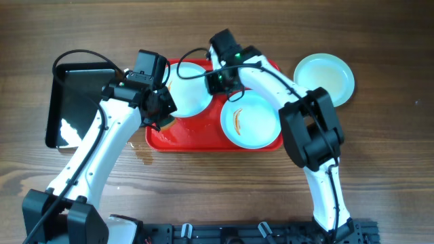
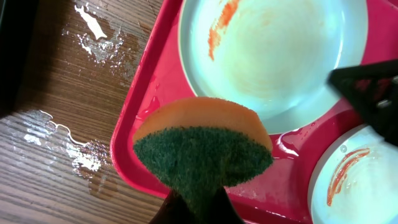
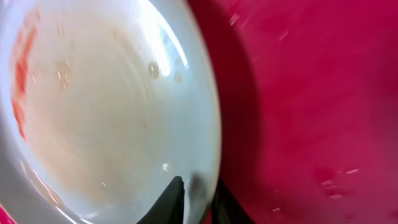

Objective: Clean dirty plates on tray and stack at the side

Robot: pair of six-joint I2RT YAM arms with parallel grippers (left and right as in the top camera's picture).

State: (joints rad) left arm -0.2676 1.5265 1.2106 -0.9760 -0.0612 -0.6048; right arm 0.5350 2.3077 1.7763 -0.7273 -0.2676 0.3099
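Overhead view: the left arm runs from the near-left base up to the near-left corner of the red tray (image 1: 203, 139), with its wrist turned towards the tray. The left gripper (image 1: 161, 112) is closed tight on a sponge (image 2: 202, 155), orange-bodied with its green scouring face towards the wrist camera. The sponge hangs over the tray's rim, just short of the left plate (image 1: 193, 98) and not touching it.

The right arm rises from the near-right base, folds at the elbow beside the tray's right edge and reaches back across the right plate (image 1: 254, 125). The right gripper (image 3: 196, 202) has the left plate's rim between its fingers, one inside the rim and one outside, not yet closed onto it.

Condition of plates: the left plate lies in the tray's far-left part. It is glossy and wet with droplets, and has an orange smear near one edge. The right plate lies in the tray's near-right part and carries a short orange-brown streak left of its centre. A third plate (image 1: 325, 78) rests on the wooden table (image 1: 393, 176), off the tray's far-right corner, with a faint yellowish film.

Water is spilled on the table beside the tray. A black tray (image 1: 78, 102) sits to the far left.
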